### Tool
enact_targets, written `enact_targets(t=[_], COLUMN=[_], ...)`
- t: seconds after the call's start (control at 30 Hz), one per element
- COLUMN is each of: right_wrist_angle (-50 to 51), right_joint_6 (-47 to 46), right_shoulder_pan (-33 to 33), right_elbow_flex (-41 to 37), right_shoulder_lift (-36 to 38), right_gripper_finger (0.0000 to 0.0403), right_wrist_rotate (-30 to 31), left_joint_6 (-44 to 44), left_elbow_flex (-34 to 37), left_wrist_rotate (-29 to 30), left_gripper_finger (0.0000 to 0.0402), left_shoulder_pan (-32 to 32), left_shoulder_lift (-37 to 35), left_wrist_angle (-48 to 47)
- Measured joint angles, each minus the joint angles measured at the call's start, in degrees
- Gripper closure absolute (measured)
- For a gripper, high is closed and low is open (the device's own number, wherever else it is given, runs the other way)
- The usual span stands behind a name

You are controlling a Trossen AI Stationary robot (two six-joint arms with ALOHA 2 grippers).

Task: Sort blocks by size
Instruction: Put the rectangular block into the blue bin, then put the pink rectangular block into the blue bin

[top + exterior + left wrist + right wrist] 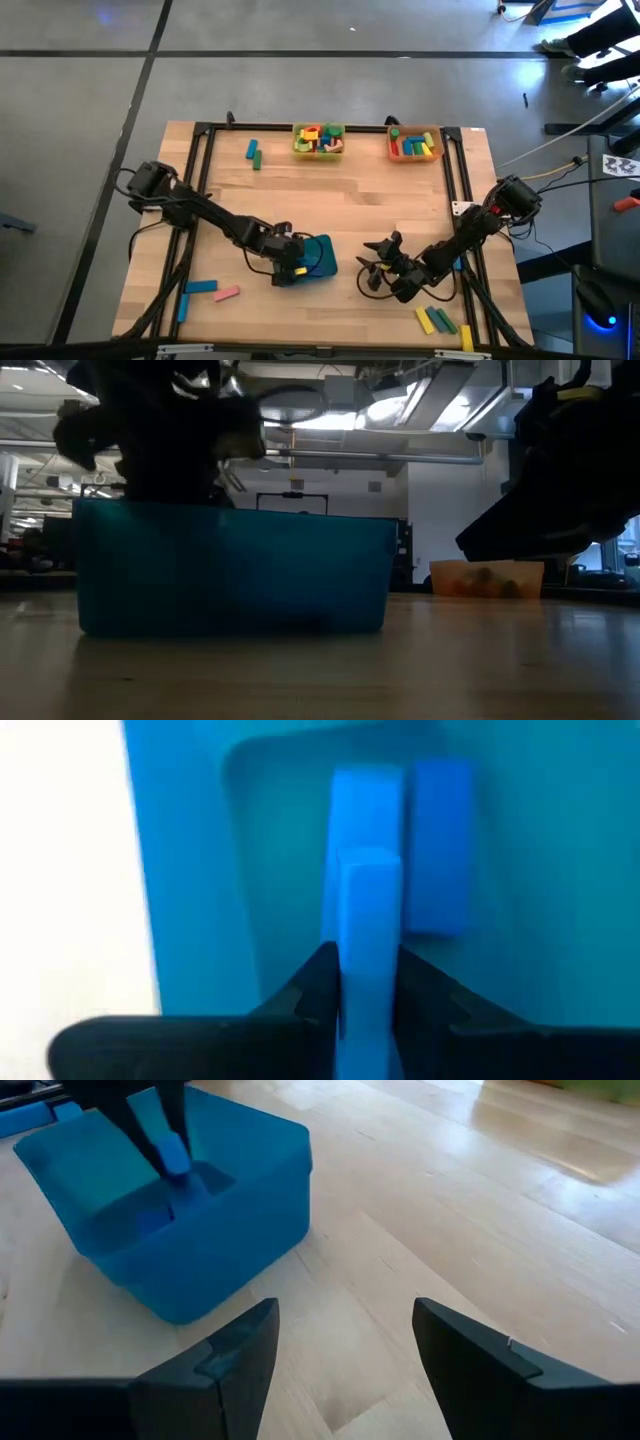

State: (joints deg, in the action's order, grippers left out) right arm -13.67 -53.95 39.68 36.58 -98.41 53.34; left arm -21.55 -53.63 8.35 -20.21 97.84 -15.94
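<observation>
On the left near part of the tabletop [330, 190] lie a blue bar [199, 287] and a pink bar [227, 294]. The left pincer [368, 995] hangs over the teal tray [322, 256] near the middle and grips a blue block [368, 950] upright between its fingers; another blue block [440, 845] lies inside the tray. To the right, the right pincer [345, 1350] waits just beside the tray, low over the wood, its fingers spread apart and holding nothing. At the far edge stand a yellow tray [318, 152] and an orange tray [415, 157], both with mixed blocks. Yellow and green bars [436, 320] lie at the right near corner.
</observation>
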Motion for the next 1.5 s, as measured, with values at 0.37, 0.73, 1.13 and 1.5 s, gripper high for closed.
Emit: enact_targets(t=[0.37,0.73,1.13,1.5], right_wrist_angle=[0.1,0.1,0.1,0.0], right_joint_6=[0.0,0.0,0.0,-0.4], right_shoulder_pan=[0.0,0.0,0.0,0.0], right_elbow_flex=[0.0,0.0,0.0,0.0], right_shoulder_lift=[0.0,0.0,0.0,0.0], right_gripper_finger=[0.0169,0.0169,0.0169,0.0169], right_wrist_rotate=[0.0,0.0,-0.5,-0.4], left_joint_6=[6.1,10.3,9.2,-4.5], left_elbow_flex=[-0.1,-1.7,-9.4,-9.4], left_wrist_rotate=[0.0,-1.9,-3.1,-3.1], left_gripper_finger=[0.0345,0.0266,0.0206,0.0205], left_shoulder_pan=[1.5,1.6,-0.7,-14.9], left_shoulder_lift=[0.2,0.1,-8.3,-15.3], left_wrist_angle=[-4.8,-5.7,-22.3,-35.2])
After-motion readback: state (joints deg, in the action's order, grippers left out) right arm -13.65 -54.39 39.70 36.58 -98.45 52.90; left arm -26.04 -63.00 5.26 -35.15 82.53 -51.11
